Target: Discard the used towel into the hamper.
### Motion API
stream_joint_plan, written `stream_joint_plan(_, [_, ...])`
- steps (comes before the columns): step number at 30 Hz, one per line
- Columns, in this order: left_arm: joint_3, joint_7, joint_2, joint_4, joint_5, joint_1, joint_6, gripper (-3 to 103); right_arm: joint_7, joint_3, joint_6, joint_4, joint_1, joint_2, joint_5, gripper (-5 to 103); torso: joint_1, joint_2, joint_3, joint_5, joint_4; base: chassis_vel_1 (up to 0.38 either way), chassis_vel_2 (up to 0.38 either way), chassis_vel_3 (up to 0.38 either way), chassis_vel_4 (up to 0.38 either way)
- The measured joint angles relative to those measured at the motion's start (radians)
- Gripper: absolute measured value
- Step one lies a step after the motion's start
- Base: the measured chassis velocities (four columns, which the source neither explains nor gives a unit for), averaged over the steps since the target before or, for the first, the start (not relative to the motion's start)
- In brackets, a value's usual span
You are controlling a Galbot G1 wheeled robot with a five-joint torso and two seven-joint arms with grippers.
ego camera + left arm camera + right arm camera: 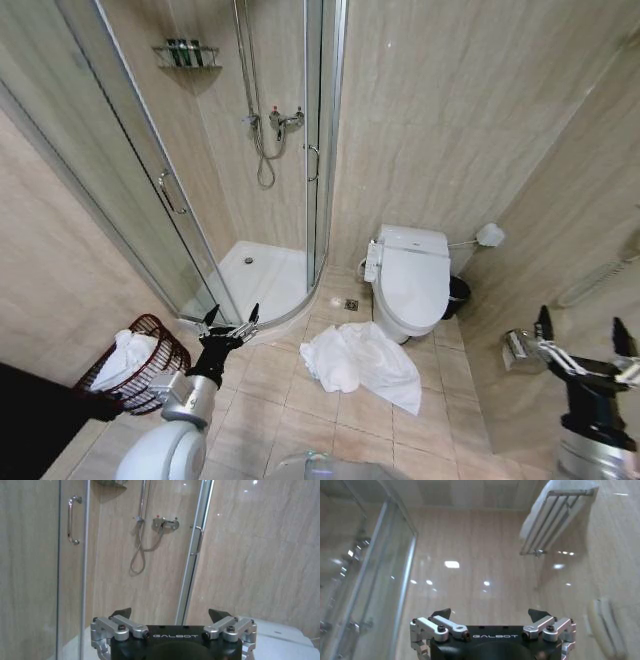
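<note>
A crumpled white towel [358, 365] lies on the tiled floor just in front of the toilet. The hamper [150, 368], a dark red-brown openwork basket, stands at the left by the shower wall with white cloth [126, 357] inside it. My left gripper [232, 318] is open and empty, held up between the hamper and the towel, left of the towel. In the left wrist view the left gripper [170, 612] faces the shower door. My right gripper [578, 327] is open and empty at the far right, well away from the towel; the right gripper [490, 612] faces a wall.
A white toilet [412, 277] stands behind the towel, with a small black bin [457, 295] beside it. The glass shower enclosure [255, 268] fills the back left corner. A toilet-paper holder [516, 347] is on the right wall. A towel rack [554, 515] hangs high.
</note>
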Motion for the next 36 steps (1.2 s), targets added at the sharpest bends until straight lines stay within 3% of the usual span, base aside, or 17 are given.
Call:
stream_joint_plan(2, [0.000, 0.000, 0.000, 0.000, 0.000, 0.000, 0.000, 100, 0.063, -0.045, -0.033, 0.012, 0.003, 0.019, -0.086, 100, 0.000, 0.000, 0.000, 0.0001, 0.0000, 0.000, 0.000, 0.000, 0.000])
stream_joint_plan(4, [0.000, 0.000, 0.000, 0.000, 0.000, 0.000, 0.000, 100, 0.092, -0.074, -0.064, 0.025, 0.000, 0.022, -0.103, 100, 0.000, 0.000, 0.000, 0.0002, 0.0000, 0.000, 0.000, 0.000, 0.000])
stream_joint_plan(8, [0.000, 0.000, 0.000, 0.000, 0.000, 0.000, 0.000, 100, 0.193, -0.176, -0.241, 0.100, -0.029, 0.003, -0.067, 100, 0.000, 0.000, 0.000, 0.0000, 0.0001, 0.000, 0.000, 0.000, 0.000])
stream_joint_plan(11, [0.000, 0.000, 0.000, 0.000, 0.000, 0.000, 0.000, 100, 0.202, -0.201, -0.279, 0.114, -0.030, 0.001, -0.064, 100, 0.000, 0.000, 0.000, 0.0001, 0.0001, 0.000, 0.000, 0.000, 0.000])
stream_joint_plan(22, [0.000, 0.000, 0.000, 0.000, 0.000, 0.000, 0.000, 100, 0.216, -0.280, -0.329, 0.129, -0.041, 0.001, -0.052, 100, 0.000, -0.001, 0.000, 0.0002, 0.0001, 0.000, 0.000, 0.000, 0.000])
stream_joint_plan(36, [0.000, 0.000, 0.000, 0.000, 0.000, 0.000, 0.000, 100, 0.203, -0.271, -0.301, 0.105, -0.043, -0.007, -0.026, 100, -0.036, -0.078, -0.042, 0.0002, 0.0000, 0.000, 0.000, 0.000, 0.000])
